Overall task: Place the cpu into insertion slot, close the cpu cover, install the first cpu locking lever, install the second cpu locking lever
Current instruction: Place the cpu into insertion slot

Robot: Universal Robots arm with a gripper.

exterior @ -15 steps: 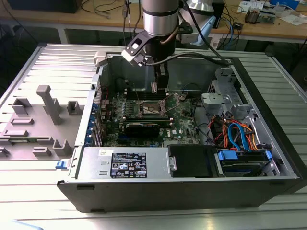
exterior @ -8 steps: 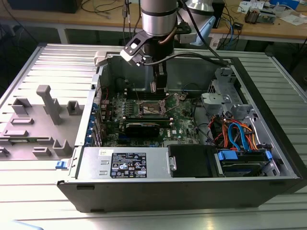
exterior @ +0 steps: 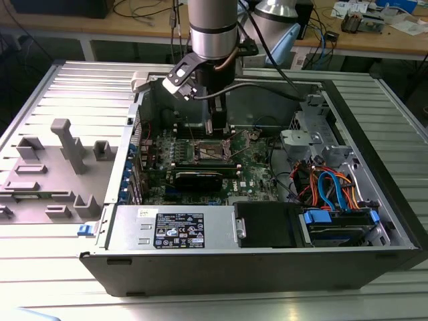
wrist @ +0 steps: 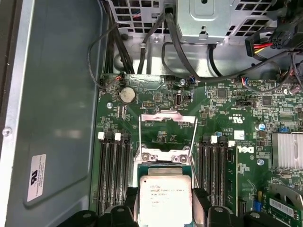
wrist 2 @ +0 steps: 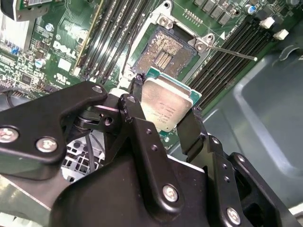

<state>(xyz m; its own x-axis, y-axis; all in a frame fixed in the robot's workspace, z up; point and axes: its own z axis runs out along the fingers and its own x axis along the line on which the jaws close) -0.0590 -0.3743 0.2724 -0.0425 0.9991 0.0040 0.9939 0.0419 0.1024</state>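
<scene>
Cpu [wrist 2: 166, 105] clamped in the gripper [wrist 2: 164, 108] close above the open insertion slot [wrist 2: 163, 51].
The chip is pinched by two opposite edges between the black fingers [wrist 2: 189, 130], with its silver top exposed between them. It is held clear of the insertion slot and is not seated. In the first wrist view the cpu cover [wrist: 168, 119] is seen swung open beside the slot. A thin locking lever [wrist 2: 232, 52] is angled away from the slot's corner.

Ribbed metal tabletop [exterior: 47, 267] loaded with an open computer case [exterior: 200, 274] and a grey fixture [exterior: 40, 177].
The case is laid on its side near the middle, its open side turned upward. Just beside it, toward the exterior view's left, the grey plastic fixture, fitted with upright posts and blocks, is set flat on the ribs.
</scene>
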